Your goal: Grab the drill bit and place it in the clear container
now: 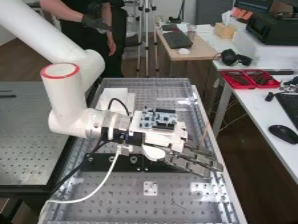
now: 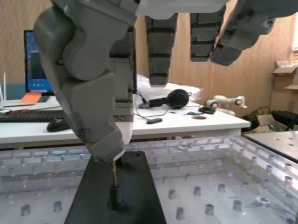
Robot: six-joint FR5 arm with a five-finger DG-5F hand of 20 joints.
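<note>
Hanging over the dark plate (image 2: pixel 141 192) on the perforated table (image 1: pixel 120 205), the robot hand (image 1: pixel 194 161) has the drill bit (image 2: pixel 114 175) directly beneath it in the wrist view. The bit stands upright, its lower end in a small black holder (image 2: pixel 114 197) on that plate and its upper end hidden at the hand. Whether the robot hand is grasping it or merely beside it, I cannot tell.
</note>
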